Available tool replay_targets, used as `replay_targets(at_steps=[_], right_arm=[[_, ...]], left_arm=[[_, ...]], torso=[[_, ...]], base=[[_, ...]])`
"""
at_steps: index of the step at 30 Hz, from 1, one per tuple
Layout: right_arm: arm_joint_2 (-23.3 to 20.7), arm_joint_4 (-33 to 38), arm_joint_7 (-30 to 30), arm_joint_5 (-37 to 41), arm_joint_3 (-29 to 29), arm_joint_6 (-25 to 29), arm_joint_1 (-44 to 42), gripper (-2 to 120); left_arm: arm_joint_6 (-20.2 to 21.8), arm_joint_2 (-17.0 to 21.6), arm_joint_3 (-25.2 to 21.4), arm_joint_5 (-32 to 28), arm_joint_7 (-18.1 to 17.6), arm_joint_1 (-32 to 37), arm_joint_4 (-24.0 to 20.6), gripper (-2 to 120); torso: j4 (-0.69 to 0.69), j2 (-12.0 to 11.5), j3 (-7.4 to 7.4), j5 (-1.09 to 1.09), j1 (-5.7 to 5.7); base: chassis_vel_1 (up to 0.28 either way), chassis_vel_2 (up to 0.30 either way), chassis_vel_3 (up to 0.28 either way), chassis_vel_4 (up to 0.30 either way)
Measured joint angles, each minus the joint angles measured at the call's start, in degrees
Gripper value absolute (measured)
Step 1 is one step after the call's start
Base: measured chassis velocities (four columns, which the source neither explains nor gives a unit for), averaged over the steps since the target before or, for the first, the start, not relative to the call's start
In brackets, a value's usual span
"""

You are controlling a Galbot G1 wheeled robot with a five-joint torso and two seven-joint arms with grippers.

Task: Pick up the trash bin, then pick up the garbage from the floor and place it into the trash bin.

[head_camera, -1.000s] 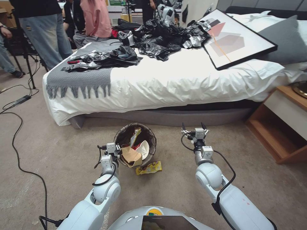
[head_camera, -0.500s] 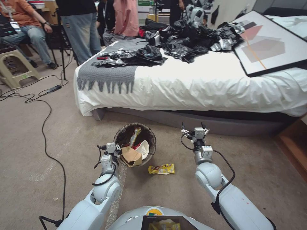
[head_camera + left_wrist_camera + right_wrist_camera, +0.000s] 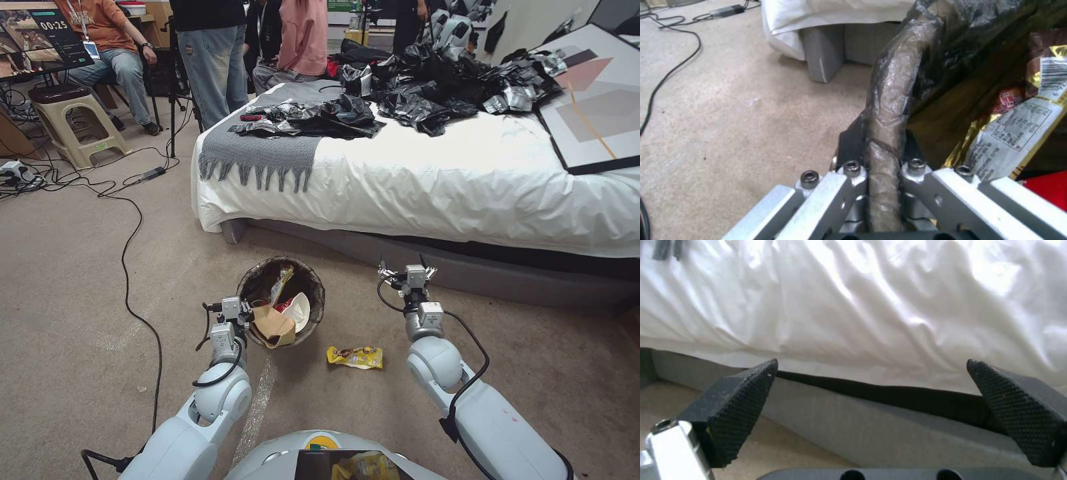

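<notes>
Looking down from the head, we see our left gripper (image 3: 248, 315) clamped on the trash bin (image 3: 283, 301) rim, bin mouth upward, near the bed (image 3: 427, 180). A yellow wrapper (image 3: 355, 357) lies flat, long axis parallel to the bed edge, between bin and right arm. Our left wrist view adds the fingers (image 3: 849, 146) pinching the bagged rim (image 3: 889, 110). Our right wrist view shows the right gripper (image 3: 871, 413) spread apart, facing the bed.

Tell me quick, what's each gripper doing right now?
Left gripper: shut on the trash bin, clamping its bag-wrapped rim.
Right gripper: open, holding nothing, facing the bed.
</notes>
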Motion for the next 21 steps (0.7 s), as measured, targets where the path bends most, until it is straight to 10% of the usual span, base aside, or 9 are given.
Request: replay_targets(at_steps=[15,21], right_arm=[[-10.2,-4.2,-5.1,7.3,-7.2,0.5,4.1,100],[-17.5,-13.2,-23.8,18.5,-16.9,4.5,11.4,100]], left_arm=[[0.0,0.3,-0.1,0.1,0.0,0.0,0.0,2],[0.0,0.3,0.1,0.1,0.0,-0.1,0.0,2]], torso=[[0.02,0.0,0.00,-0.01,0.00],[0.02,0.0,0.00,-0.01,0.00]], base=[[0.000,0.000,0.000,0.000],[0.000,0.000,0.000,0.000]])
